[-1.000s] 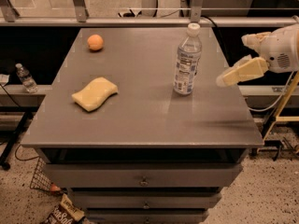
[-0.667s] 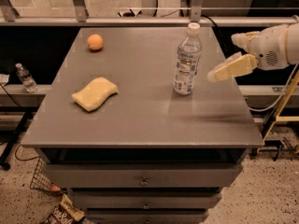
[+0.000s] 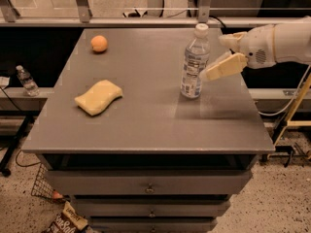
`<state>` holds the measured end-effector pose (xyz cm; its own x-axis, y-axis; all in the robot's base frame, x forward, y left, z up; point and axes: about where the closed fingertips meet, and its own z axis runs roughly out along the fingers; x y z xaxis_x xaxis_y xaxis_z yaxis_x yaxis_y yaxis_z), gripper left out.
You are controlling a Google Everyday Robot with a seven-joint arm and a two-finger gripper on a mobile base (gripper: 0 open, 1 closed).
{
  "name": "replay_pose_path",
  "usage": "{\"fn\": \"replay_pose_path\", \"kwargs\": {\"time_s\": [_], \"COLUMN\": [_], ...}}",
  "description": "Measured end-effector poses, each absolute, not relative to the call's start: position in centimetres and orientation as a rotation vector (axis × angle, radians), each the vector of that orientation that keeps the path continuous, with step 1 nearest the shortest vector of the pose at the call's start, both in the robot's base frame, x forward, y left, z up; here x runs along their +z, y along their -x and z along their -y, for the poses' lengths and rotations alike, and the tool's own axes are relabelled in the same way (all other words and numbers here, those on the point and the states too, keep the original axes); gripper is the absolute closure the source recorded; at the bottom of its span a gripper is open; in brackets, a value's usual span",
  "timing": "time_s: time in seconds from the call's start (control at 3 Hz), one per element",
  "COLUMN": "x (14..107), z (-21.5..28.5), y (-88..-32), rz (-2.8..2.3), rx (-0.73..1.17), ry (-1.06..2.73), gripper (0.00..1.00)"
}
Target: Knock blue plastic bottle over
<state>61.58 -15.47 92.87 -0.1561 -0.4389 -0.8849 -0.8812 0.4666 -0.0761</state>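
Note:
The blue plastic bottle (image 3: 194,62) stands upright on the right half of the grey table (image 3: 146,130); it is clear and bluish, with a white cap and a printed label. My gripper (image 3: 213,57) comes in from the right on a white arm, at the height of the bottle's middle. It is open and empty. The lower finger (image 3: 224,67) reaches to the bottle's right side, touching it or nearly so. The upper finger (image 3: 233,39) is behind, near the bottle's shoulder.
A yellow sponge (image 3: 98,97) lies at the left middle of the table and an orange (image 3: 99,43) at the back left. A small clear bottle (image 3: 26,80) stands on a ledge off the left. Drawers (image 3: 148,188) are below, and a yellow frame (image 3: 291,115) stands at right.
My gripper has moved left and a little toward the back, from the table's right edge up to the bottle's right side. The bottle still stands upright in the same place.

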Motion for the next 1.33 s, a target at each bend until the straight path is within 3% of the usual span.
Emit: {"fn": "replay_pose_path", "kwargs": {"time_s": [0.33,0.67,1.33], "x": [92.7,92.8,93.1], "z": [13.8,12.6,11.7], "y": [-62.0,-62.1,-62.0], "rz": [-1.757,-1.747,-1.746], "rx": [0.629,0.645,0.644], "ry": [1.162,1.187,1.220], "gripper": [0.00,0.13,0.61]}}
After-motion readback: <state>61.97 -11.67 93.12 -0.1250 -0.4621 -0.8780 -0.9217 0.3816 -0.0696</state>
